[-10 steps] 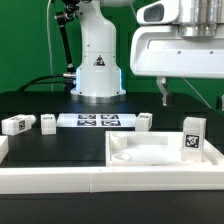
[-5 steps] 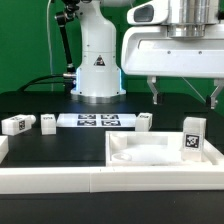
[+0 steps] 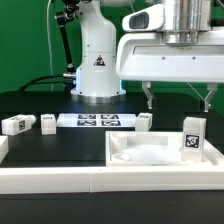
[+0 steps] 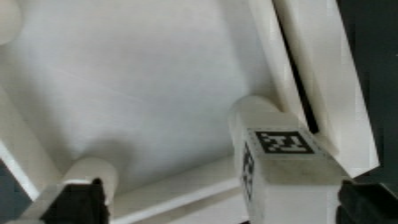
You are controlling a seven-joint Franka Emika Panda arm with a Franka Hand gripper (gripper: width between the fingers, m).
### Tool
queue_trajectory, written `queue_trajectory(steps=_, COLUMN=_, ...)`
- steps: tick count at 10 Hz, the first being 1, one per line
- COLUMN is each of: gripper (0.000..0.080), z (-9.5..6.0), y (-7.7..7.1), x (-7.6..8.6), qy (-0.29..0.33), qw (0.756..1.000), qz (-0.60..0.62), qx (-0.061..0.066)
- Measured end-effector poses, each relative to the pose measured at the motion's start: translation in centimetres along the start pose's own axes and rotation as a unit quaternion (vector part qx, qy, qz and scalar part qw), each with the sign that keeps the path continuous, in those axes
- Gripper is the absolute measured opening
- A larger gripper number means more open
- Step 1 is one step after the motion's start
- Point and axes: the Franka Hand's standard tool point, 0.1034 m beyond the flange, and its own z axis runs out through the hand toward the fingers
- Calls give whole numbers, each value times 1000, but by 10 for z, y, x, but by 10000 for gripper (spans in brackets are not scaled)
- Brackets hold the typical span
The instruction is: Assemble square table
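Black tabletop point(image 3: 45, 146), slab point(image 3: 150, 160) with 1 upright leg point(image 3: 193, 136)

One square slab point(image 3: 160, 150), four tagged block legs point(image 3: 15, 124) point(image 3: 48, 122) point(image 3: 145, 120) point(image 3: 192, 136), one marker board point(image 3: 95, 120).

— Any writing you can make out from here?
— No words or numbers. There's a black triangle sign point(image 3: 100, 62) on the robot base point(image 3: 98, 85), and black-and-white tags on the marker board point(image 3: 96, 121) and the upright leg point(image 3: 192, 138).
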Motion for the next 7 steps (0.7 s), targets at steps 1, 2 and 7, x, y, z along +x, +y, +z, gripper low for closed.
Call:
queue_trajectory(steps=1, gripper=648, z=-3, y=7, x=-3, qy=-1, qw=1000, qz=2, qx=1)
queue_trajectory(steps=2, gripper=648, z=-5, y=9, x=-6, qy=2, qw=1000, qz=11, qx=2)
queue_trajectory(steps=7, gripper=648, z=5, y=36, x=-31, qy=5, qw=999, qz=32, qx=12)
